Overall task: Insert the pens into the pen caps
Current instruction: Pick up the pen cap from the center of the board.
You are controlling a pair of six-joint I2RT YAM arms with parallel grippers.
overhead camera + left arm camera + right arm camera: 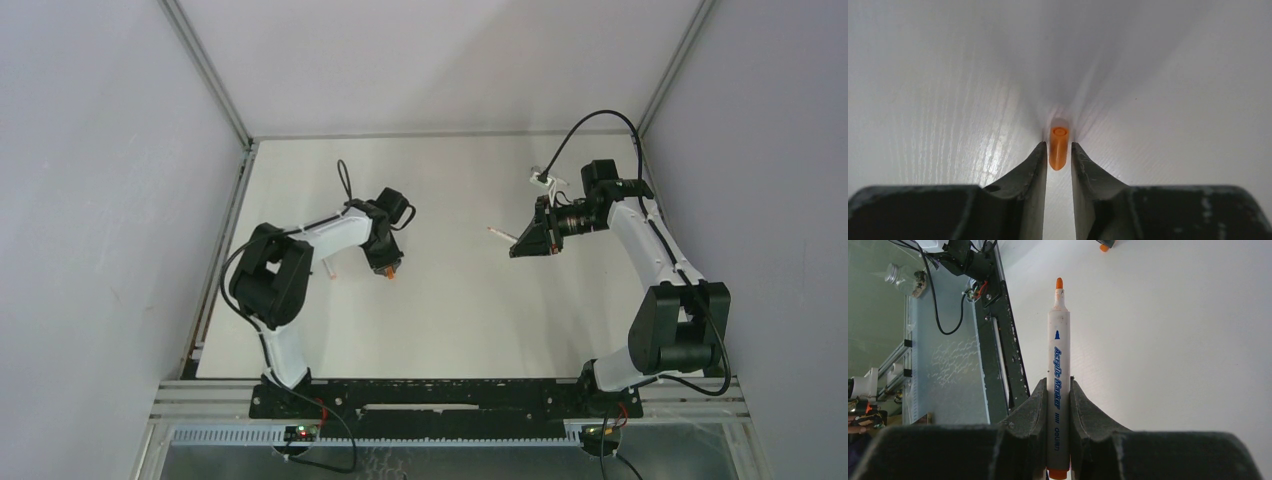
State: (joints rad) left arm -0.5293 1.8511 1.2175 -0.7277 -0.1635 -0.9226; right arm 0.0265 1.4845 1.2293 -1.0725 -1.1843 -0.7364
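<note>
Orange pen cap (1058, 142) sits between left hand (1059, 156) fingertips; right hand (1058, 387) clamped on orange-tipped pen (1058, 335).
Left fingers flank cap's near end, slivers of gap each side, can't tell if gripping; cap lies on worktop (1173, 100), ringed end face pointing away from hand. Right: rear half of barrel pinched, tip pointing straight out beyond fingers. Risk: cap is round and caught only at its end, so a squeeze may squirt it forward or tilt it off line.
</note>
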